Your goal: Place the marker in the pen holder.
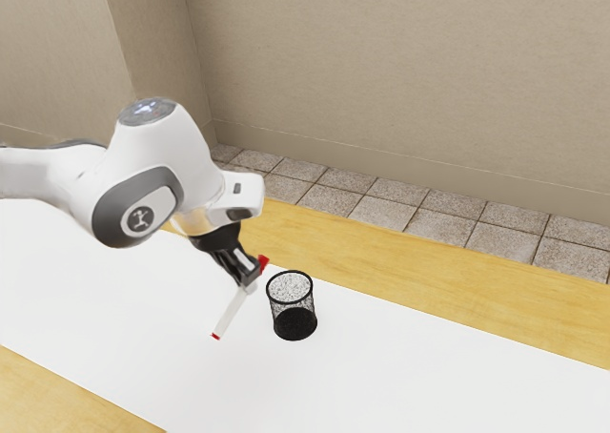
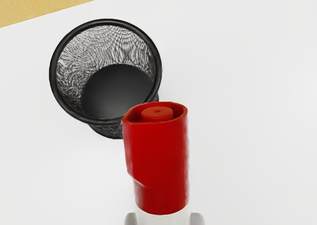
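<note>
My gripper (image 1: 250,278) is shut on the marker (image 1: 232,313), a white one with red ends, in the exterior view. The marker slants, its thicker red end up by the fingers and its small red tip low toward the exterior view's left. Beside it stands the black mesh pen holder (image 1: 294,320), upright, with nothing inside. In the wrist view the marker's red cap (image 2: 157,160) overlaps part of the pen holder's rim (image 2: 55,79), and the grey fingertips of the gripper (image 2: 164,219) flank the white barrel.
A white strip (image 1: 400,376) covers the middle of the wooden table (image 1: 419,271). Past the table's far edge lie floor tiles and a beige wall.
</note>
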You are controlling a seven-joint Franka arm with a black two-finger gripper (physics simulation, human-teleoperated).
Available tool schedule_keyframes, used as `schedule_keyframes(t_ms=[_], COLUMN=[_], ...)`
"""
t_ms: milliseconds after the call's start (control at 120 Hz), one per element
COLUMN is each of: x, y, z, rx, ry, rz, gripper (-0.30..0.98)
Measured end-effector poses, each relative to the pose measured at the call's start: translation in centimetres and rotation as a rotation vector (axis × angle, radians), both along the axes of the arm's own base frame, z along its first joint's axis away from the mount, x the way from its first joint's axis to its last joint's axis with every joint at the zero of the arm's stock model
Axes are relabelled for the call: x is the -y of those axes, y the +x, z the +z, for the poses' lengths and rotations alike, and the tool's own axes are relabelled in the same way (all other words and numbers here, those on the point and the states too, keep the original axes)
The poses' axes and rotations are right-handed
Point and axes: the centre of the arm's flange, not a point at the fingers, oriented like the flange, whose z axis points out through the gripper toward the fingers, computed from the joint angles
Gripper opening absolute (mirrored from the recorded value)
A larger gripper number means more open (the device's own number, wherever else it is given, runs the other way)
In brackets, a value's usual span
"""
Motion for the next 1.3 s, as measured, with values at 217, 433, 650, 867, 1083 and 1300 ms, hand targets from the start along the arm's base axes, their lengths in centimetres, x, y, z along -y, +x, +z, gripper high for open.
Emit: schedule_keyframes(t_ms=[217,433,650,867,1083,1300], x=[0.1,-1.8,-1.5,-1.2,-1.2,-1.2], y=[1.7,3.5,6.0,7.4,8.1,8.4], z=[1.6,2.0,0.5,0.6,-1.7,-4.3], rx=[0.112,0.193,0.279,0.364,0.385,0.364], ry=[-0.058,-0.069,-0.074,-0.074,-0.054,-0.033], rz=[0.036,0.056,0.021,-0.024,-0.063,-0.098], gripper=[-0.07,-0.07,-0.07,-0.08,-0.08,-0.09])
